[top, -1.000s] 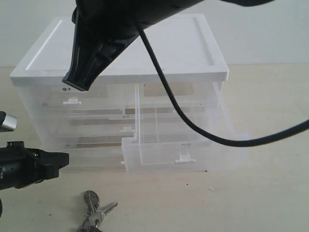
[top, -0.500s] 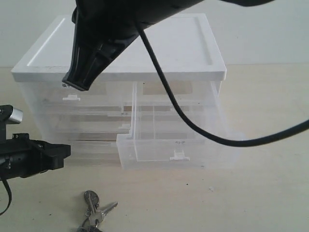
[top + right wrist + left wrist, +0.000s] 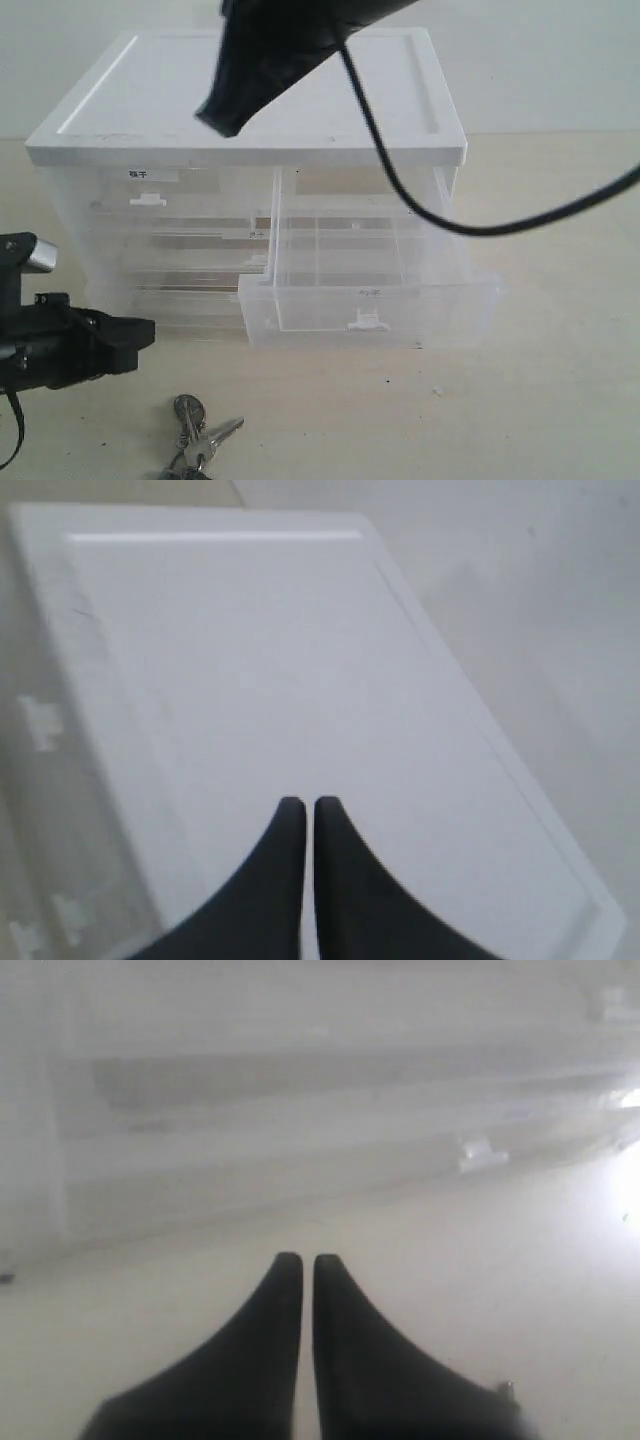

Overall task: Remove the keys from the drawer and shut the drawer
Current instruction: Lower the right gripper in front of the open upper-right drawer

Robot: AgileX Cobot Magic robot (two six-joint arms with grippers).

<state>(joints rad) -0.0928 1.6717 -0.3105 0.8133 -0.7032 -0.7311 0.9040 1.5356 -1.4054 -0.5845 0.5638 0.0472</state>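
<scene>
Keys, silver metal, are lying before open translucent plastic drawer; left gripper and right gripper jaws are sitting pinched together.

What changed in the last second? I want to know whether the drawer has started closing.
The right gripper, shut and empty, moved rightward above the cabinet top. The left gripper, also shut, edged slightly toward the drawer. Nothing was grasped or released. The drawer remains pulled out, barely shifted; the keys lie unmoved on the table.
</scene>
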